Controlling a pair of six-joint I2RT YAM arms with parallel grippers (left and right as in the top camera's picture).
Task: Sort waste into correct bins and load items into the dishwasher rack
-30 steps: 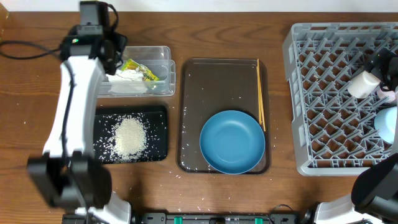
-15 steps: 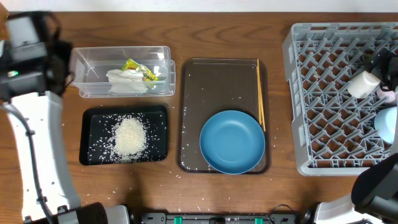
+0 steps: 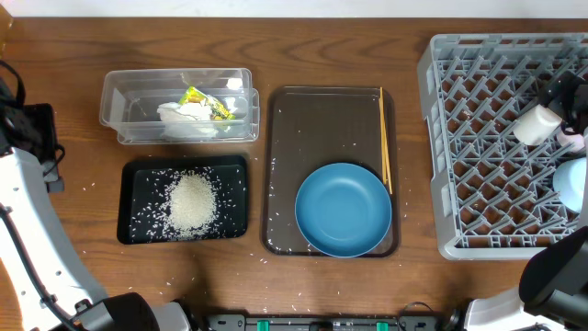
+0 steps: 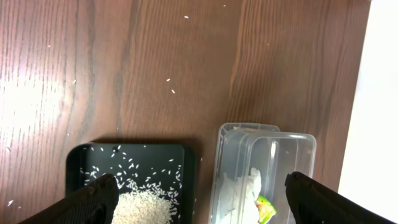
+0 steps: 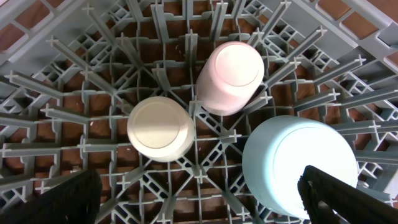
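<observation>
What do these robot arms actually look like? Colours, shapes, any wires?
The left arm is a long white link with black joints and a thin black cable along it. The right arm shows black and white parts. Left fingers and right fingers are plain matte black wedges. No markings show.

A dark brown wood-grain table (image 3: pixel 322 46) meets a white wall (image 3: pixel 276 7) along its far edge.
</observation>
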